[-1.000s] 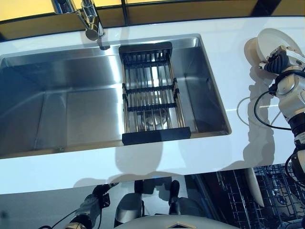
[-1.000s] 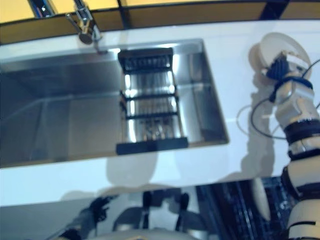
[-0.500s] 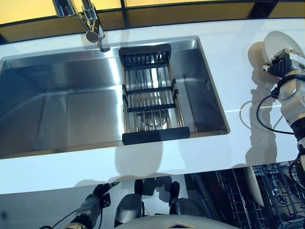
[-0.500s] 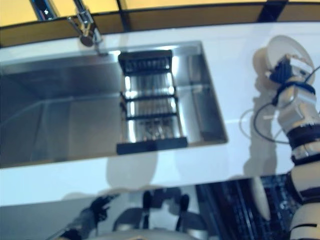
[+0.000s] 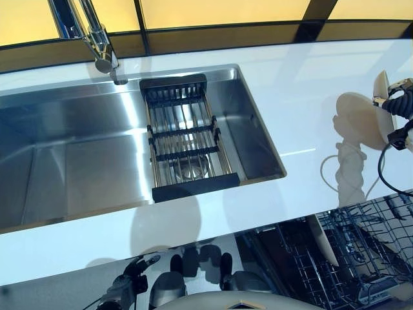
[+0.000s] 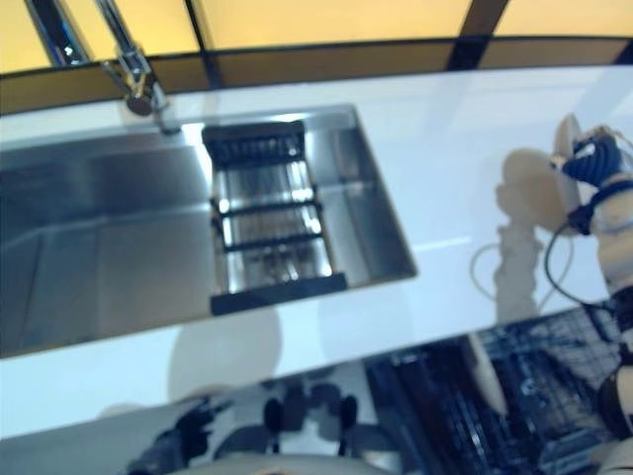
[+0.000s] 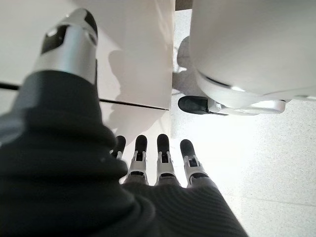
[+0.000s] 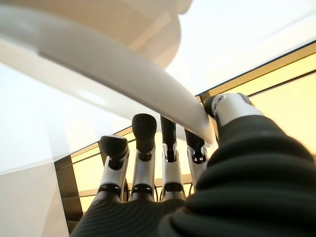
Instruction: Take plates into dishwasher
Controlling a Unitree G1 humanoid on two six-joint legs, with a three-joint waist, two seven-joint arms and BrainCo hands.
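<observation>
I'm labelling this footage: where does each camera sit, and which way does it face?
Left eye, right eye: on the head, looking down at the sink, the countertop and the dishwasher rack; both show the right hand.
Left wrist: along the left hand toward the floor.
Right wrist: along the right hand's fingers, pinching the plate.

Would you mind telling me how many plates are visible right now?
2. One plate is pinched in the right hand above the countertop; another plate stands in the dishwasher rack. More may be hidden.
</observation>
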